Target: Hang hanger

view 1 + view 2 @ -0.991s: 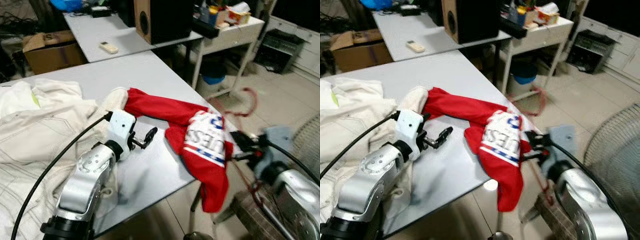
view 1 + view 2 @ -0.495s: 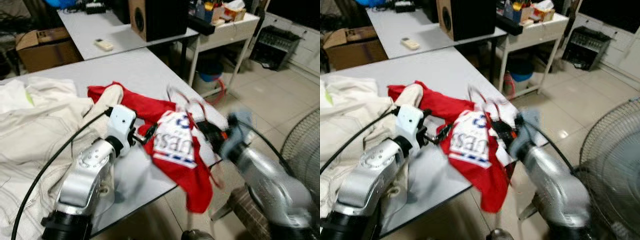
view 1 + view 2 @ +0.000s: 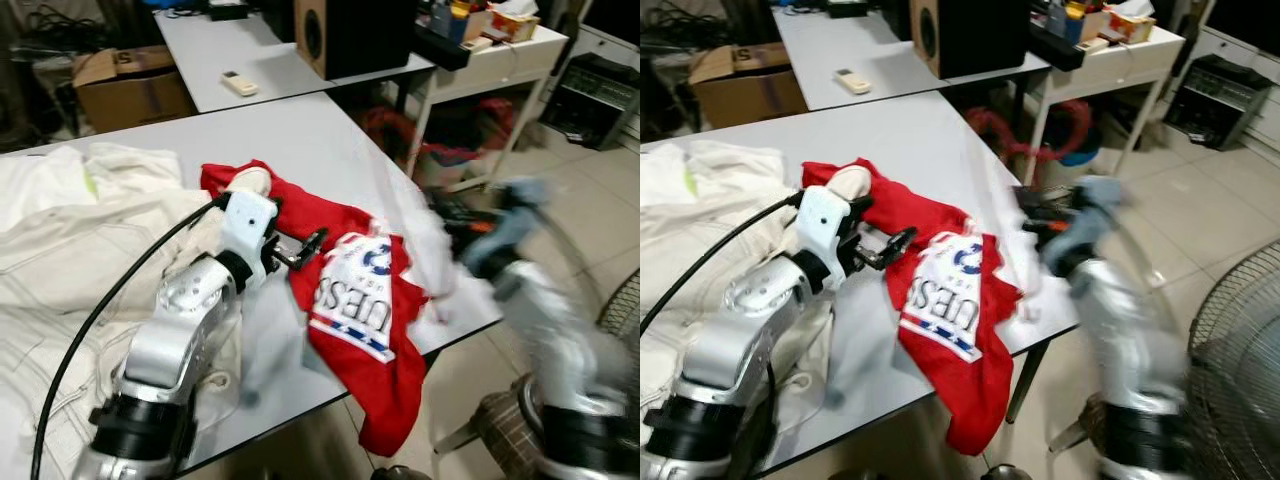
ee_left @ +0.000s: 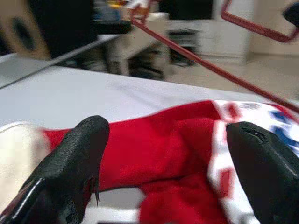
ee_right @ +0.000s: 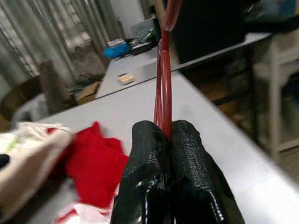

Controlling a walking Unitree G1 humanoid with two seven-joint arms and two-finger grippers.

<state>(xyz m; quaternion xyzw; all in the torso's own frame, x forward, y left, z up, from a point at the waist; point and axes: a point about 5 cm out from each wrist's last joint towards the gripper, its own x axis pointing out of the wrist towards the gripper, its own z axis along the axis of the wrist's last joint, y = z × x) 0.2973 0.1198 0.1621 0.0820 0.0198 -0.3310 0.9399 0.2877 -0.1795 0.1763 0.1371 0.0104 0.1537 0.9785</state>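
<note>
The right pincer (image 5: 164, 140), clamped on the red hanger (image 5: 163, 88), has swung up from beside the desk's (image 3: 300, 140) edge to above its corner (blurred in the head views). The left pincer (image 3: 312, 243) now reaches the red shirt (image 3: 360, 300), which has bunched closer to it.

The hanger (image 5: 164, 84) is glossy red, pinched between the black textured fingers (image 5: 148, 186) of the right pincer (image 5: 167, 135). The shirt (image 3: 365, 330) is bright red with a white panel, blue lettering and blue-and-red stripes. The jacket (image 3: 70, 240) is cream. The counter (image 3: 290, 140) is pale grey. The left pincer (image 3: 300, 250) is black on a silver arm.
</note>
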